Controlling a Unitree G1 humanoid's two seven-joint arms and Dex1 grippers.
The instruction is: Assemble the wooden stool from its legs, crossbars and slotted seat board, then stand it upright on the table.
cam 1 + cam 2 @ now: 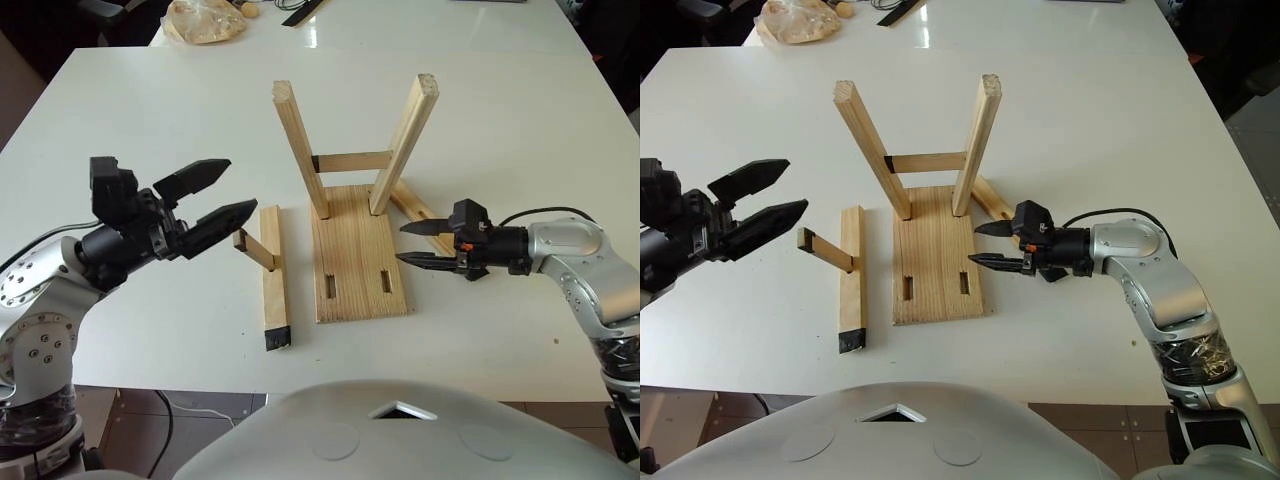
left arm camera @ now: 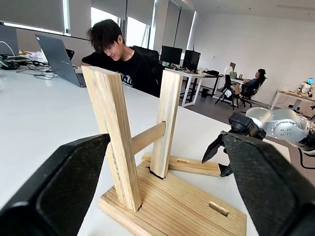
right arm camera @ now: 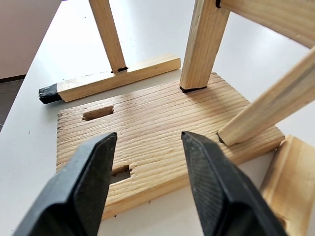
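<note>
- On the white bench [image 1: 520, 120], about mid-way across, the slotted seat board [image 1: 360, 250] is laid flat. Two legs [image 1: 300, 150] are stood up in its far slots and joined by a crossbar [image 1: 352, 161].
- The two near slots [image 1: 330, 285] are seen empty, so the job can be called roughly half done.
- Just beside the board on its left, a loose leg [image 1: 272, 275] is laid flat, with a short crossbar stub [image 1: 255, 250] stuck straight up.
- Another wooden piece [image 1: 415, 205] is lodged by the board's far right corner; whether they touch can't be told.
- The left hand [image 1: 238, 186] is held above the bench near that stub, fingers spread wide, nothing pinched.
- The right hand [image 1: 402, 244] is parked low at the board's right edge, fingers spread as well, nothing gripped.
- Handling-wise, the parts can be judged light, stiff and not fragile, so a firm pinch is fine. The planed faces may be a bit slick, though.
- The loose leg is probably best taken across its narrow sides around mid-length. That way the dark tip [image 1: 277, 340], likely the end meant for a slot, is left free.
- The standing pair looks only pushed in, so it could easily be knocked over if bumped.
</note>
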